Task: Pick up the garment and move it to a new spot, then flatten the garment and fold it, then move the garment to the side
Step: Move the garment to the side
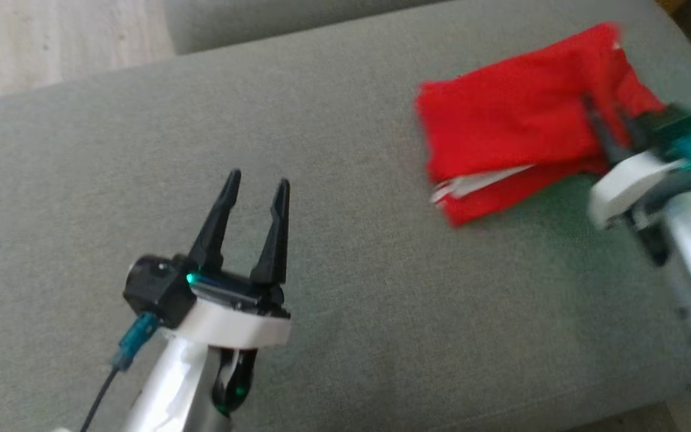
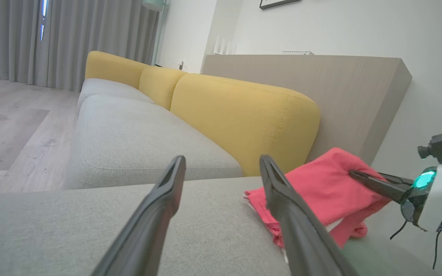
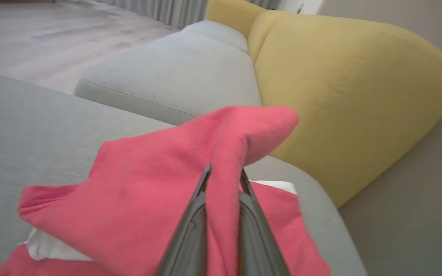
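Note:
A folded red garment (image 1: 501,126) with a white lining edge lies on the grey sofa cushion (image 1: 321,252) at the upper right. My right gripper (image 1: 606,123) is shut on the garment's right side; in the right wrist view the red garment (image 3: 159,191) is pinched in a ridge between my two dark fingers (image 3: 190,226) and lifted slightly. My left gripper (image 1: 255,180) hovers open over bare cushion at the lower left, well apart from the garment. From the left wrist, the garment (image 2: 320,191) lies to the right with the right gripper (image 2: 355,175) biting its edge.
Yellow sofa backrests (image 2: 244,119) and a second grey seat cushion (image 2: 129,138) lie beyond the garment. A wood-look panel (image 2: 340,92) stands behind them. Pale wooden floor (image 1: 51,42) shows past the cushion's far left edge.

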Robot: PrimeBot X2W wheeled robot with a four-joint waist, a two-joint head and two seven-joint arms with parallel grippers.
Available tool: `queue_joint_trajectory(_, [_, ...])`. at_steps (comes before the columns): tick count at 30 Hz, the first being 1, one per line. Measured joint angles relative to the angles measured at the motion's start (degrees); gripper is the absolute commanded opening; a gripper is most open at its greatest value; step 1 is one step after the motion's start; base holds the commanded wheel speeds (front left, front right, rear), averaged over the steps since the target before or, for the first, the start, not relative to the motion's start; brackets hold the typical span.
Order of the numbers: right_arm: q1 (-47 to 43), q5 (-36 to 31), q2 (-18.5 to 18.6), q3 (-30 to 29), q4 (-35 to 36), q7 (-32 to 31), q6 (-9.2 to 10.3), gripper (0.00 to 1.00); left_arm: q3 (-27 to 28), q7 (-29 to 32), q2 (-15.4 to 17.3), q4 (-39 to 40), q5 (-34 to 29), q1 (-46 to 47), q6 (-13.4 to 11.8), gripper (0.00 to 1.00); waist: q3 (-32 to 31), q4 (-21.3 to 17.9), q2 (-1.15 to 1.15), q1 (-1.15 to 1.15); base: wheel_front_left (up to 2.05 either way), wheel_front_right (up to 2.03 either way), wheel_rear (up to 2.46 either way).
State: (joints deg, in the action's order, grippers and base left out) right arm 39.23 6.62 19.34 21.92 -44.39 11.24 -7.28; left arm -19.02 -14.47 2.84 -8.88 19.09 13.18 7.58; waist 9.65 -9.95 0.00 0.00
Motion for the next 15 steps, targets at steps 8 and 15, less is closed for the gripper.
queue_joint_trajectory(8, [3.91,-0.01,8.44,-5.61,-1.88,-1.77,0.0,0.0,-0.04,-0.07,0.38,0.1,0.02,1.81,0.0,1.0,4.07,-0.88,0.0,0.01,0.0,0.0,0.0])
queue_joint_trajectory(15, [5.5,-1.18,10.7,-10.79,-5.93,-3.16,0.0,0.0,-0.09,-0.08,0.89,0.08,0.1,2.23,0.0,1.0,5.92,0.25,0.0,0.01,0.0,0.0,0.0])
